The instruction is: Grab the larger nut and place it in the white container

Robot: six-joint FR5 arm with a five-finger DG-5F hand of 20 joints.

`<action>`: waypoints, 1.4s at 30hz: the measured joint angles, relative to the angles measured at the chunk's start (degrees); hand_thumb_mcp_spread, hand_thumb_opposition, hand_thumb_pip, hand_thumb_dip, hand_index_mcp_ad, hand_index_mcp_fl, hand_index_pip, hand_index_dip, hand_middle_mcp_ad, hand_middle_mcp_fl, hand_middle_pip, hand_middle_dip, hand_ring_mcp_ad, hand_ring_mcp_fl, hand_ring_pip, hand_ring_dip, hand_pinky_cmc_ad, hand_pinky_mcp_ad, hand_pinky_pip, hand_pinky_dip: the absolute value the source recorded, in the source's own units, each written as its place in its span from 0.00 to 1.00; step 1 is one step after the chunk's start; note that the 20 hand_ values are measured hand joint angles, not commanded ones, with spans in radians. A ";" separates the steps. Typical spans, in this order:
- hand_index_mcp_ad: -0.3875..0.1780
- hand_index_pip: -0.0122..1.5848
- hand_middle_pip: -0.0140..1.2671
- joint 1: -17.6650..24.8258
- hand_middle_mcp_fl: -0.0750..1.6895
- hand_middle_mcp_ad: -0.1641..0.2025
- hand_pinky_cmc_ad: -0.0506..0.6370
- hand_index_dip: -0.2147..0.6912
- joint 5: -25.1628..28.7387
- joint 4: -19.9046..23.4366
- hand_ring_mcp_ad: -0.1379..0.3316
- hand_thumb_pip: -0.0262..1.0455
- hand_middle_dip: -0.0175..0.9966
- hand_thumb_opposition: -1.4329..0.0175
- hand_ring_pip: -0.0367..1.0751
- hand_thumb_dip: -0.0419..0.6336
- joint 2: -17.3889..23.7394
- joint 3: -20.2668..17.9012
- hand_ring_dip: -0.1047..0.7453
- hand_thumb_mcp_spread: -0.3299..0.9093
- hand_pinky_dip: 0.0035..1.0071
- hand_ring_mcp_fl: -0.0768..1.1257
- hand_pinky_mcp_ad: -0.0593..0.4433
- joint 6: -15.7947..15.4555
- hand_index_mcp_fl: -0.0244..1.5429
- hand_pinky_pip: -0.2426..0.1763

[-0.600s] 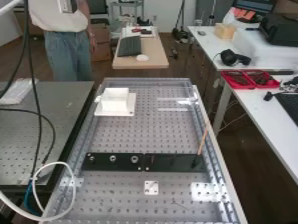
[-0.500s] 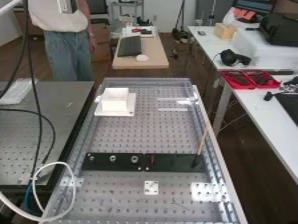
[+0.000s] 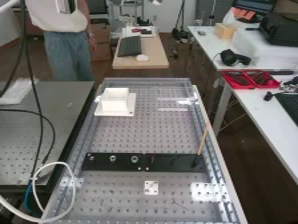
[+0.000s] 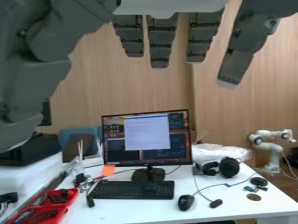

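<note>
In the wrist view we hold our hand point(image 4: 161, 40) with fingers straight and spread. The larger nut point(image 3: 113, 158) stands on the black bar point(image 3: 123, 166) between the smaller nut point(image 3: 91, 158) and bearing point(image 3: 134, 159); our white container point(image 3: 115, 96) sits far left.

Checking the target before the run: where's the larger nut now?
High view, low and left of centre: the larger nut stands on the black bar, between smaller nut and bearing.

High view: set back above near end of desk point(image 3: 126, 131), slanting down lengthwise.
Wrist view: facing monitor point(image 4: 148, 134) nearly level, closer in.
Both views: red trays point(image 3: 234, 83), white table point(image 3: 261, 106).
</note>
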 joint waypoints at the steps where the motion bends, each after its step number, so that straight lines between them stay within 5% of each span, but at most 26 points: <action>1: 0.66 0.06 0.11 0.00 0.07 0.59 0.56 0.24 -0.01 -0.01 0.65 0.37 0.21 0.52 0.10 0.14 0.02 0.00 0.28 0.47 0.69 0.06 0.74 -0.01 0.04 0.40; 19: 0.65 0.06 0.12 -0.13 0.07 0.64 0.62 0.24 2.47 1.97 0.70 0.39 0.23 0.48 0.12 0.14 2.10 -4.45 0.31 0.46 0.75 0.06 0.83 -0.85 0.05 0.33; 28: 0.65 0.07 0.12 -0.94 0.07 0.65 0.65 0.24 6.83 4.96 0.68 0.41 0.23 0.47 0.12 0.14 3.58 -11.86 0.31 0.46 0.76 0.06 0.83 0.05 0.05 0.32; 42: 0.66 0.07 0.12 -3.13 0.08 0.68 0.65 0.16 12.46 15.22 0.70 0.52 0.24 0.45 0.12 0.19 4.05 -25.05 0.31 0.45 0.76 0.06 0.83 -0.12 0.05 0.32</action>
